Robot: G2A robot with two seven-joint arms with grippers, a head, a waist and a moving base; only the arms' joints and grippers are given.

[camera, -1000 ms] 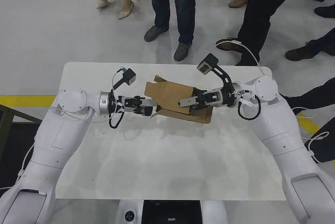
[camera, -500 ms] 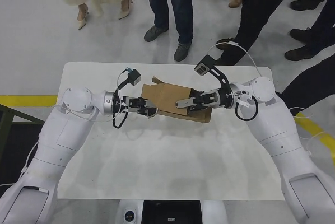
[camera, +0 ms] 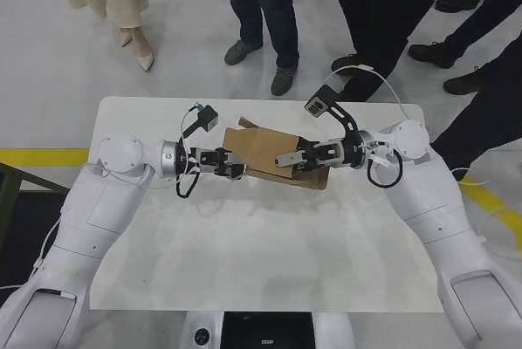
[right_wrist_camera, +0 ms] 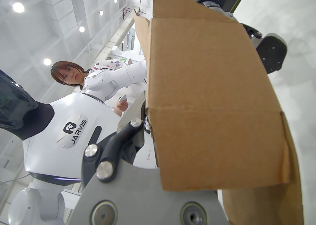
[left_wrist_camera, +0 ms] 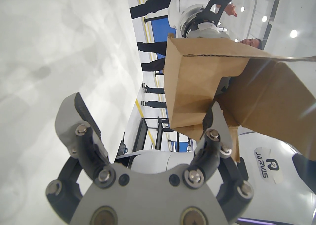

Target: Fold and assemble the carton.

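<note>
A brown cardboard carton [camera: 268,150], partly folded with loose flaps, is held well above the far middle of the white table [camera: 243,262]. My right gripper [camera: 289,160] lies across the carton's top from the right, shut on one wall. In the right wrist view that wall [right_wrist_camera: 209,102] runs down between the jaws, hiding one finger. My left gripper [camera: 235,167] is at the carton's left end and open. In the left wrist view [left_wrist_camera: 148,112], one fingertip [left_wrist_camera: 214,117] touches the edge of a hanging flap [left_wrist_camera: 190,92], while the other hangs free over the table.
The near half of the table is bare white surface. Several people stand on the floor beyond the far edge. A dark frame [camera: 3,188] stands left of the table.
The left gripper has edged slightly closer to the carton's left end. The raised flap at the carton's far left corner has dropped a little. The right gripper keeps its hold.
</note>
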